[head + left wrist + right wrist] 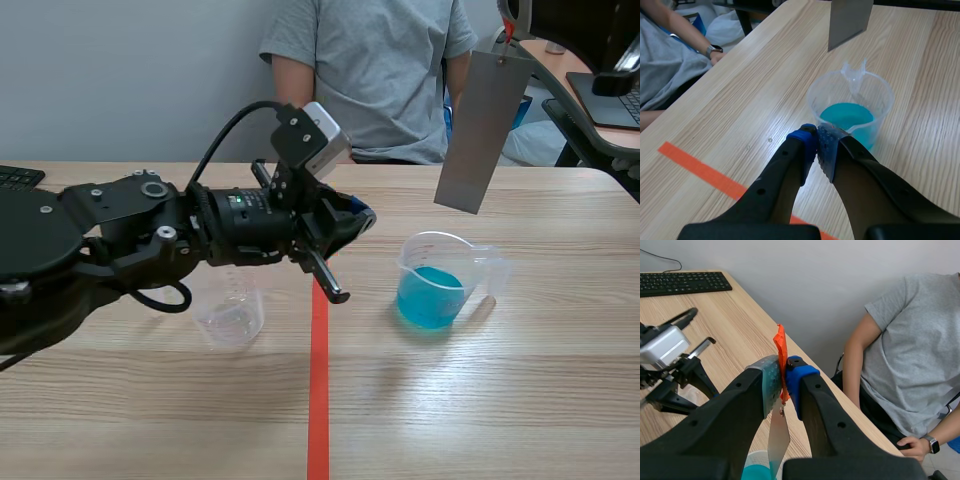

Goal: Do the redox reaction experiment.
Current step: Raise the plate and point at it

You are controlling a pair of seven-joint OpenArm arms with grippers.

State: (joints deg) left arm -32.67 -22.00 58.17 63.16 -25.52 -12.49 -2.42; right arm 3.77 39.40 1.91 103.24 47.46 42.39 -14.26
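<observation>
Most of the right gripper is cut off at the top of the scene view, so its hold is read from its own wrist view: the two fingers are clamped on a grey metal strip by the orange tab at its top end, and the strip is hung upright in the air. The strip's lower end is seen above and just beyond the far rim of a spouted beaker, not touching it; whether it is right over the mouth cannot be told. This beaker is partly filled with blue liquid and is stood between the orange tape line and the tabletop's right edge. An empty beaker is partly hidden behind the left arm, between the line and the left edge. The left gripper is closed on nothing, its pads met, and is held above the tabletop just beside the spouted beaker. A keyboard is cut off at the tabletop's left edge. A seated person in a grey shirt is seen beyond the far edge.
</observation>
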